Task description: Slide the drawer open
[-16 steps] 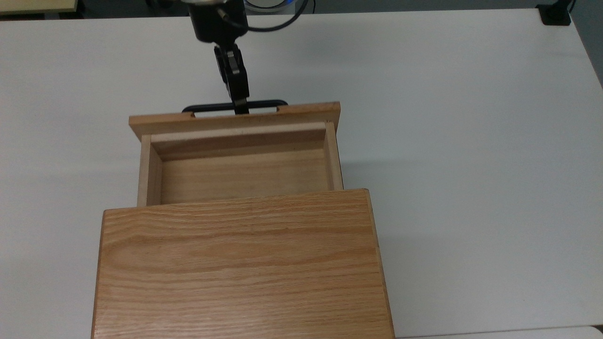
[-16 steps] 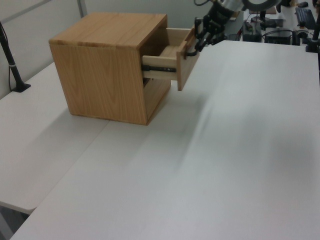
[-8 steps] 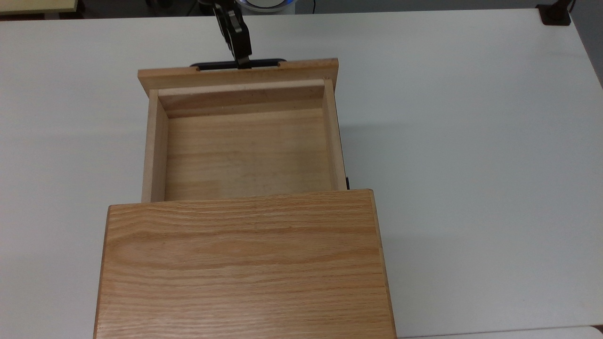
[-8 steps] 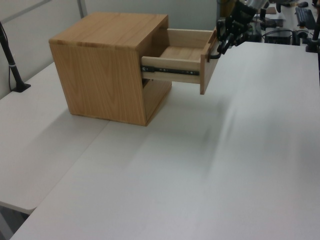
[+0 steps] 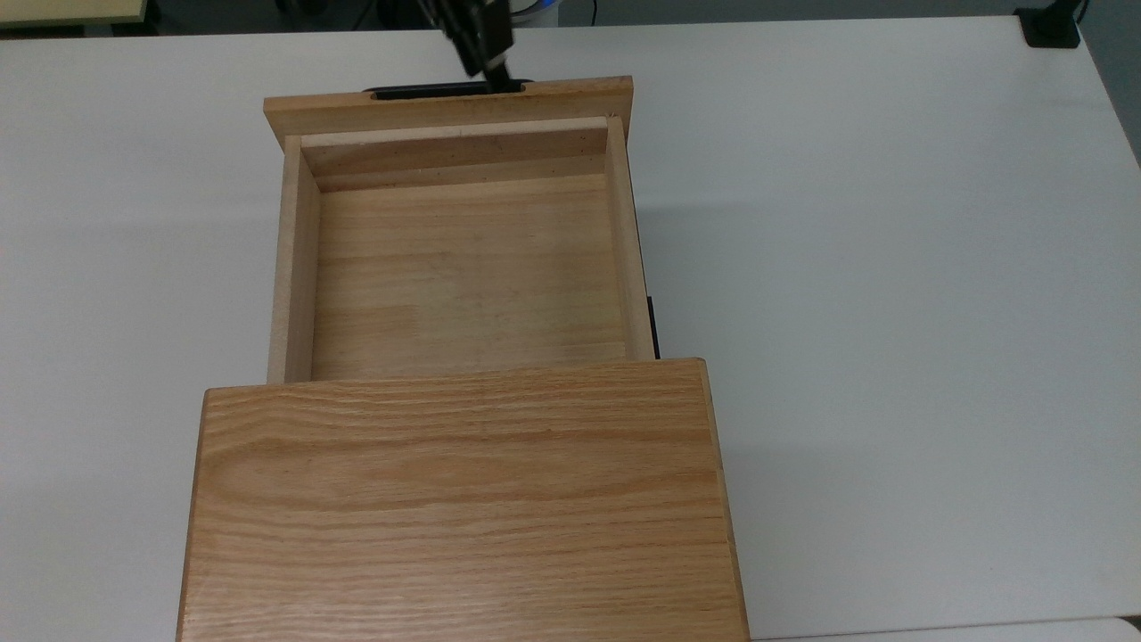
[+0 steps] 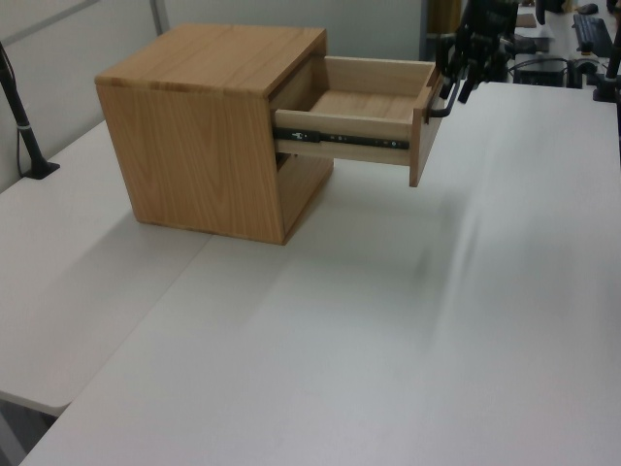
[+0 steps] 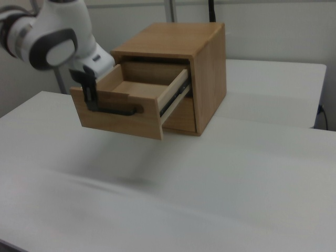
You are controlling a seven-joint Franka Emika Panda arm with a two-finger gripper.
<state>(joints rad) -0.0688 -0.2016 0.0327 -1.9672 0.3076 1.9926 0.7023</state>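
1. Here, the drawer (image 5: 463, 267) is standing far out of the wooden cabinet (image 5: 459, 499), filling the upper centre of the top view; its inside is lying bare.
2. The gripper (image 5: 499, 73) is sitting at the top edge of the top view, touching the black handle (image 5: 428, 91) near that bar's right end; whether its fingers are closing on the bar cannot be told.
3. In the right view, the gripper (image 7: 92, 102) is meeting the handle (image 7: 118, 111) at centre left.
4. The cabinet is resting on the white table (image 5: 891, 267).
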